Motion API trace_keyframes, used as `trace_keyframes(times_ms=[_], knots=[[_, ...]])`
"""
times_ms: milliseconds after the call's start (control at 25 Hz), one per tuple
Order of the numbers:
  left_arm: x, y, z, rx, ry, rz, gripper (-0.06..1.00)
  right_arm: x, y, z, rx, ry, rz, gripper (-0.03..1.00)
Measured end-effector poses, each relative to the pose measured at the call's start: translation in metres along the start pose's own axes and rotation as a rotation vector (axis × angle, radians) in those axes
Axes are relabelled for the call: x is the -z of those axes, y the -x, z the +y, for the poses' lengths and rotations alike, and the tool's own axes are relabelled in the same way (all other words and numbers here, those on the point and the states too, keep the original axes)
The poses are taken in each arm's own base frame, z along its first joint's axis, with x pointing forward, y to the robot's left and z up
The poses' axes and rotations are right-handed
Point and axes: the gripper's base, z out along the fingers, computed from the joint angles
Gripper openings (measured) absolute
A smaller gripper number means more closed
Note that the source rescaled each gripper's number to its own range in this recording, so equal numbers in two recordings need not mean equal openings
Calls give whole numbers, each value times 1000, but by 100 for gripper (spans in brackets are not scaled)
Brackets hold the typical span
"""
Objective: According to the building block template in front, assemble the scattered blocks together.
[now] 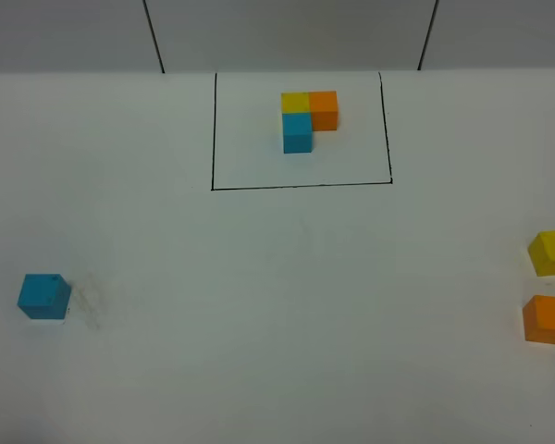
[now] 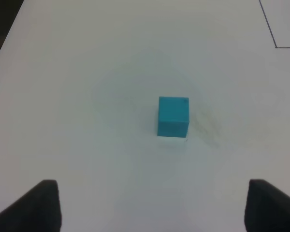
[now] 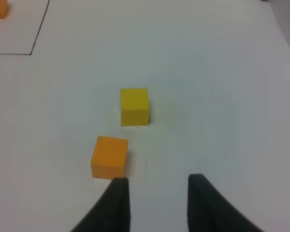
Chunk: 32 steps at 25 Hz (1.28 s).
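Note:
The building block template (image 1: 298, 132) is an L of yellow, orange and blue cubes inside a black drawn rectangle at the back centre. The scattered blue cube (image 1: 44, 296) lies alone at the left. The scattered yellow cube (image 1: 552, 252) and orange cube (image 1: 548, 318) lie at the right edge. Neither gripper shows in the exterior high view. My left gripper (image 2: 154, 208) is wide open and empty, short of the blue cube (image 2: 173, 116). My right gripper (image 3: 158, 203) is open with a narrower gap and empty, just short of the orange cube (image 3: 109, 157), with the yellow cube (image 3: 134, 106) beyond.
The white table (image 1: 277, 305) carries the black frame line (image 1: 301, 185). A corner of the frame shows in the left wrist view (image 2: 275, 47) and the right wrist view (image 3: 30, 53). The table's far edge meets a grey wall (image 1: 277, 37).

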Motion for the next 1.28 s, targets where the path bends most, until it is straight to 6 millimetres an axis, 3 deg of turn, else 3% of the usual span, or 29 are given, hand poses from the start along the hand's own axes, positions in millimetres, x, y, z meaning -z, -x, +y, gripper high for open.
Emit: trace_keyframes(times_ms=[960,1080,1280], knots=[[-2,2,0,1,-1,16,64,0,0,0,0,0,0,0],[-8,17,0,1,0,75,64,0,0,0,0,0,0,0],[-38,57,-1,33,2,237,65,0,0,0,0,0,0,0]])
